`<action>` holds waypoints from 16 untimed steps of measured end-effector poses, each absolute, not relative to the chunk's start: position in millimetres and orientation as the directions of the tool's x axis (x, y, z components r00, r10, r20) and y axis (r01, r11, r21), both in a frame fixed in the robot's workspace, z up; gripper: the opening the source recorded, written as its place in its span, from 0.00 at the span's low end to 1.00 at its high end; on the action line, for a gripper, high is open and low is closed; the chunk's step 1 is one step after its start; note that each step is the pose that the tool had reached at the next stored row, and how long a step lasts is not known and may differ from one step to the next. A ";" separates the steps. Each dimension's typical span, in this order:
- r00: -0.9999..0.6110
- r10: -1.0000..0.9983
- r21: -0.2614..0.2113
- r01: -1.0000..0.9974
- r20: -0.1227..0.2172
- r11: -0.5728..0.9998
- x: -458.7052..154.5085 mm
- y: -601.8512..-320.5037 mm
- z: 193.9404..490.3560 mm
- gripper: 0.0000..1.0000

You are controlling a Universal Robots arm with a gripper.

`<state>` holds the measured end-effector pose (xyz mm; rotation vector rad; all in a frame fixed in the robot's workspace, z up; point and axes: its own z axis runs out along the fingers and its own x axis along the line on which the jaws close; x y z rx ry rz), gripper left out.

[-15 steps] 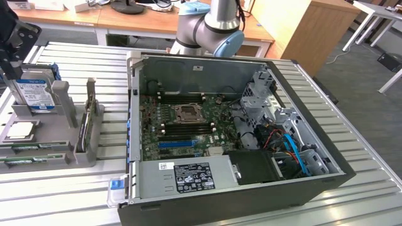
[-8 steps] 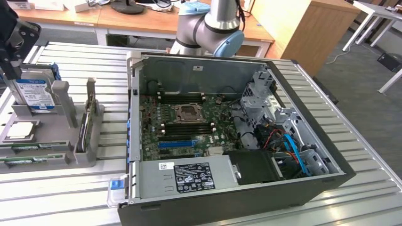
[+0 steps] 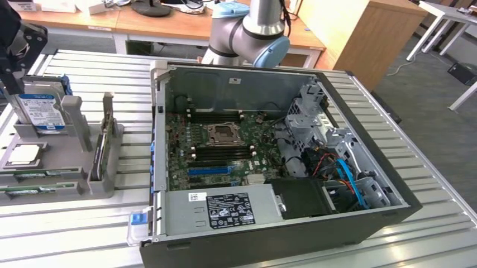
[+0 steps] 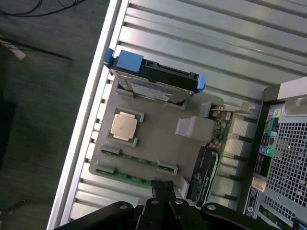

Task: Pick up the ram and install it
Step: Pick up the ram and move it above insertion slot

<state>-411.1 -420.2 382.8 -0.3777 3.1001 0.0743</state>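
Two ram sticks, thin green boards, lie flat in slots along the near edge of a grey holder (image 3: 71, 167); one ram stick (image 3: 37, 176) (image 4: 139, 159) sits just behind the other (image 3: 33, 188) (image 4: 127, 176). My gripper (image 3: 10, 84) (image 4: 163, 186) hangs above the holder at the exterior view's far left, over the hard drive end. Its black fingers (image 4: 154, 189) are pressed together with nothing between them. In the wrist view the fingertips hover over the edge of the holder next to the green sticks, not touching them.
The holder also carries a blue-labelled hard drive (image 3: 41, 111) (image 4: 153, 79), a square silver processor (image 3: 22, 155) (image 4: 123, 126) and an upright card (image 3: 100, 151) (image 4: 204, 167). At the exterior view's right an open computer case (image 3: 350, 111) exposes its motherboard (image 3: 223, 145). The arm's base (image 3: 249, 39) stands behind it.
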 end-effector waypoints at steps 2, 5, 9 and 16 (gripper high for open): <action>-0.963 -0.267 0.045 -0.268 -0.023 0.962 -411.2 -420.2 382.8 0.11; -0.950 -0.311 0.045 -0.311 -0.023 0.949 -411.2 -420.2 382.8 0.11; -0.930 -0.368 0.045 -0.369 -0.023 0.928 -411.2 -420.2 382.8 0.11; -0.885 -0.465 0.045 -0.465 -0.023 0.884 -411.3 -420.2 382.8 0.11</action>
